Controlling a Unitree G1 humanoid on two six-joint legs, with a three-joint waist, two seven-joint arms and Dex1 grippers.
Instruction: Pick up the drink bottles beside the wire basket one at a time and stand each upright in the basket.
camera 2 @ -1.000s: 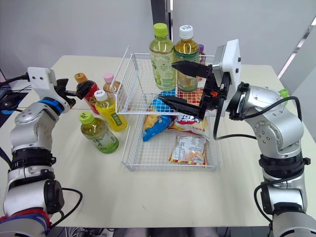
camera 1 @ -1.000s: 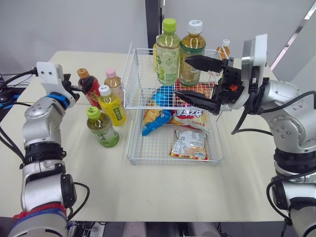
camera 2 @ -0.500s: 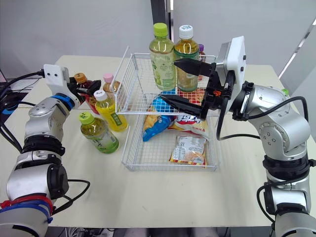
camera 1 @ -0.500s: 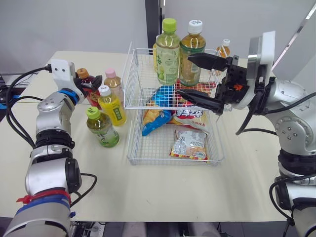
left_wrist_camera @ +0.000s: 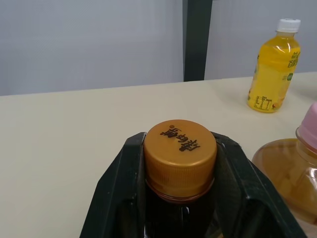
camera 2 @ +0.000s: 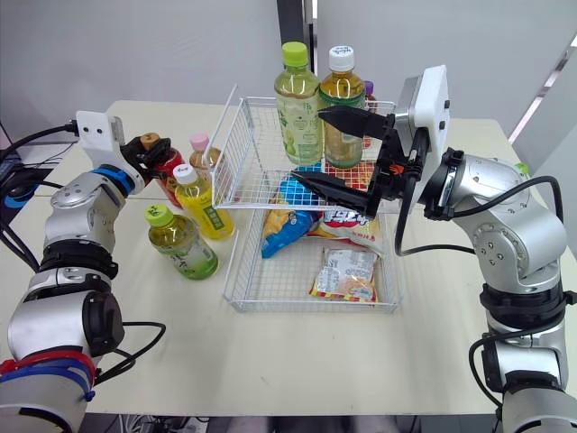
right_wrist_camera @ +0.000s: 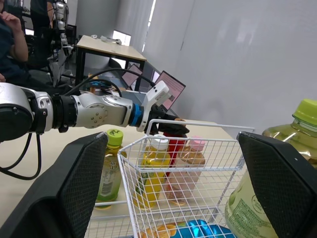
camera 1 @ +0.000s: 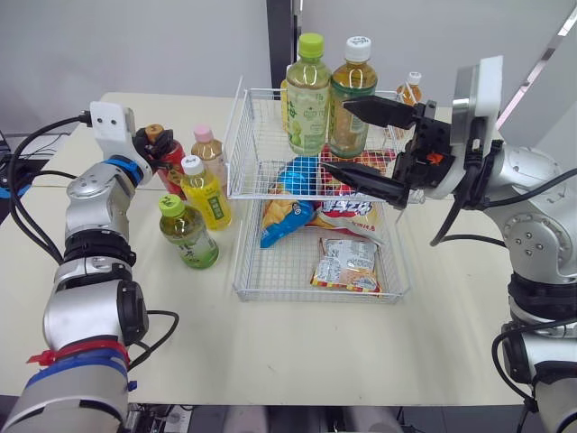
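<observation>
Black fingers [left_wrist_camera: 124, 183] of my left gripper [left_wrist_camera: 180, 148] are clamped on either side of the neck of a dark, red-labelled bottle [camera 1: 168, 157], just under its orange-brown cap [left_wrist_camera: 180, 157]. The wrist camera shows both pads hard against it. That bottle stands upright at the far left of a cluster on the cream table [camera 1: 297, 352], to the left of the wire basket [camera 1: 242, 271]. I cannot make out its base behind its neighbour. Just beside it is a pink-capped bottle [camera 1: 210, 155], nearest the basket wall. In front of those two stands a yellow bottle with a white cap [camera 1: 206, 193], and nearer me a green tea bottle with a lime cap [camera 1: 188, 234]. All three are upright and close together. Inside the basket, two tall bottles stand against the far rim: a pale green one with a green cap [camera 1: 307, 95] and an amber one with a white cap [camera 1: 351, 95]. A blue crisp bag [camera 1: 287, 206] and a silver packet [camera 1: 348, 262] lie flat on the basket floor. My right gripper [camera 1: 335, 135] hangs over the basket with its jaws spread wide and nothing between them, level with the two tall bottles. A small orange bottle [camera 1: 410, 90] stands behind the basket's far right corner.
</observation>
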